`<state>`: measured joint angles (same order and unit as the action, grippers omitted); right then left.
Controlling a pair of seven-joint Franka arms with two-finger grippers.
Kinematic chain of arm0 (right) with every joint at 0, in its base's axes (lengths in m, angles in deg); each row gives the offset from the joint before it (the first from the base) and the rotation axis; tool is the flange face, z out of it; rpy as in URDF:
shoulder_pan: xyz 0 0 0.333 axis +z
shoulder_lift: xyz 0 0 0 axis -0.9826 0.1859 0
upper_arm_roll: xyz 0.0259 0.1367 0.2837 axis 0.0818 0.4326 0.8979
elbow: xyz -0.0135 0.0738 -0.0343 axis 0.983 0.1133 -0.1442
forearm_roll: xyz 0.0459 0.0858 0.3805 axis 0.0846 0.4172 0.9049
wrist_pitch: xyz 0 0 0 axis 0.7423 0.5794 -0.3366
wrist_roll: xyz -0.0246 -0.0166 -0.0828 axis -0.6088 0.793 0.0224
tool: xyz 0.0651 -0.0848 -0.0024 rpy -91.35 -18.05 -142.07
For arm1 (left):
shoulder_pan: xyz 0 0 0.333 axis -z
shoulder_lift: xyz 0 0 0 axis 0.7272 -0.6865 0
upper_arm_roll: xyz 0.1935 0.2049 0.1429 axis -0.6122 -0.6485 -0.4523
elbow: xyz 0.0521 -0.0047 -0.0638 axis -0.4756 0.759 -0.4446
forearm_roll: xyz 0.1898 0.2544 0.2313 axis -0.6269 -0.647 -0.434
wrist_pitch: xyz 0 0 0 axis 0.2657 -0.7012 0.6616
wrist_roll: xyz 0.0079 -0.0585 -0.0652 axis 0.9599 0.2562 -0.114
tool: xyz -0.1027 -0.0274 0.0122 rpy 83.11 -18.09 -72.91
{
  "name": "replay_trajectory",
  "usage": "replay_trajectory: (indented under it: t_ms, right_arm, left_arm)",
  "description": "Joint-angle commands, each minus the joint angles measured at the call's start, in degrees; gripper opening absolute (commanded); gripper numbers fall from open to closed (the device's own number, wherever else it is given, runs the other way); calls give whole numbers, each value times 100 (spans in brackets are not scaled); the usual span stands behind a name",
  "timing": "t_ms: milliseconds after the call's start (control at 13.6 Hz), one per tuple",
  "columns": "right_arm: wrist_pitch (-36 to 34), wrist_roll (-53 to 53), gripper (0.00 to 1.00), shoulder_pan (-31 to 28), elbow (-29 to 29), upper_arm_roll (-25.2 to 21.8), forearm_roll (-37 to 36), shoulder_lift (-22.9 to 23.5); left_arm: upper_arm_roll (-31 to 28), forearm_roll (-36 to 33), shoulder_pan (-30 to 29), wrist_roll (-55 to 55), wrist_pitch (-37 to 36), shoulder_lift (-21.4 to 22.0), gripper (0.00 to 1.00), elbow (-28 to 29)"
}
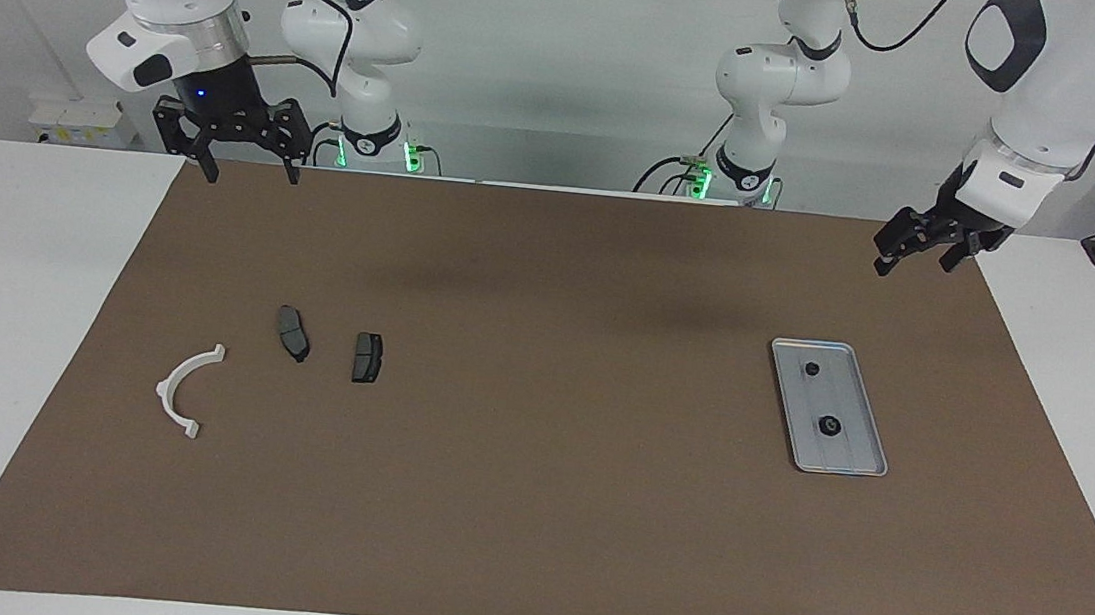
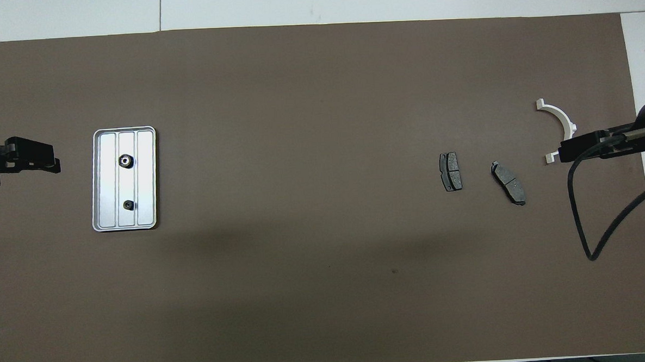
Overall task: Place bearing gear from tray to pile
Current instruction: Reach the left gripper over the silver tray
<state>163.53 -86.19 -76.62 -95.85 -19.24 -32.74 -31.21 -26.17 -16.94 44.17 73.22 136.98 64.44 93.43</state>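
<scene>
The task is not started yet, as far as the pictures show. The tray [image 1: 829, 407] lies on the brown mat [image 1: 528, 507] of the counter, toward the left arm's end. Two small dark round parts sit in it, apart from each other: the bigger gear [image 1: 829, 426] farther from the robots, the smaller gear [image 1: 812, 369] nearer to them. I cannot tell which of the two is the bearing gear.

The pile lies toward the right arm's end, well apart from the tray: a white half-ring [image 1: 186, 387] and two dark plates, one plate [image 1: 293, 333] beside the other plate [image 1: 367, 357]. No gear is among them.

The left claw [image 1: 918, 254] hangs in the air over the mat's edge near the tray, released and empty. The right claw [image 1: 242, 158] hangs over the mat's edge at its own end, also released, grasping nothing.

So everything is left to do: I judge that the left arm, being close to the tray, must go down to a gear, grasp it, and carry it to the pile.
</scene>
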Motion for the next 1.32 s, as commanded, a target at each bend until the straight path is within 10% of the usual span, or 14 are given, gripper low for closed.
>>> replay_trajectory:
  t_ms: [0, 735, 1249]
  right_arm:
    - [-96, -96, 100, -39, 12, -5, 153, -54]
    - [-105, -96, 100, -39, 12, -5, 153, -63]
    - [-158, -52, 100, -39, 12, -5, 153, -107]
  left_arm:
    - [-74, 13, 81, -51, -103, -37, 100, -82]
    - [-73, 13, 81, 80, 37, -2, 100, -12]
    - [-65, 13, 19, -7, 1485, -475, 100, 532]
